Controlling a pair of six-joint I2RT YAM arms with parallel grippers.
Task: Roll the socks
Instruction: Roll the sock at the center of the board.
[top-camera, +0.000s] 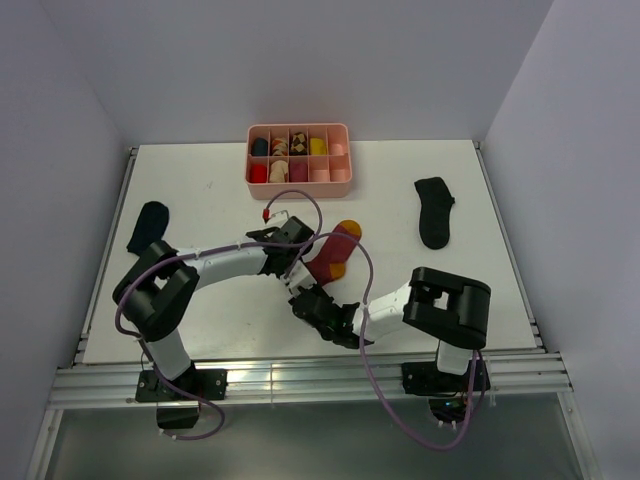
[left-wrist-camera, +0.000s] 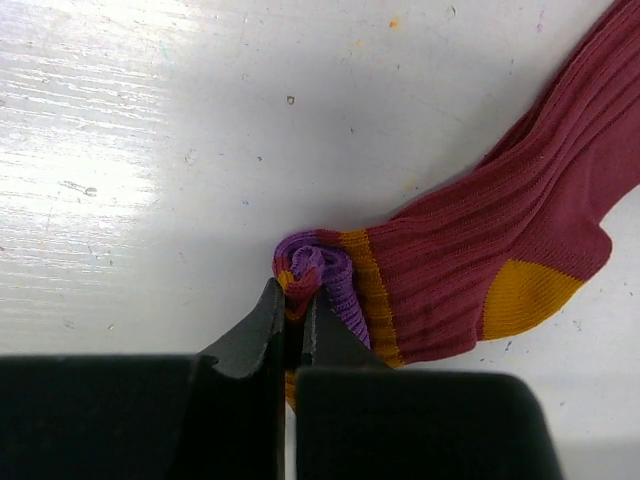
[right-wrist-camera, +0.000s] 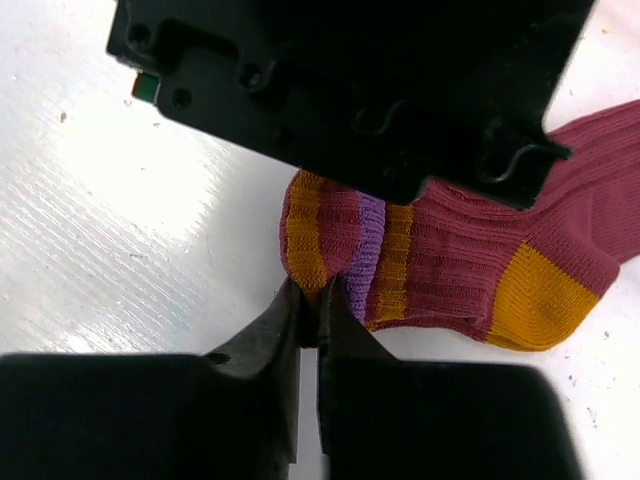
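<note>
Pinched shut, the left pincer (left-wrist-camera: 293, 292) held the rolled-up end of the striped sock (left-wrist-camera: 480, 240), with a small purple and orange curl of fabric caught between its black fingertips. The right pincer (right-wrist-camera: 308, 292) was narrowed onto the lower edge of the same roll, its tips nipping an orange band, with the left pincer's black body just above at 12 o'clock. The rest of the maroon sock lay flat on the white table (top-camera: 200, 190), stretching from the roll toward 1 o'clock, its orange-yellow heel patch showing. From above, this sock sat near the middle of the table. One black sock (top-camera: 148, 226) lay at 9 o'clock by the left edge, and the other black sock (top-camera: 434, 210) lay at 2 o'clock. A pink divided tray (top-camera: 300, 186) stood at 12 o'clock.
</note>
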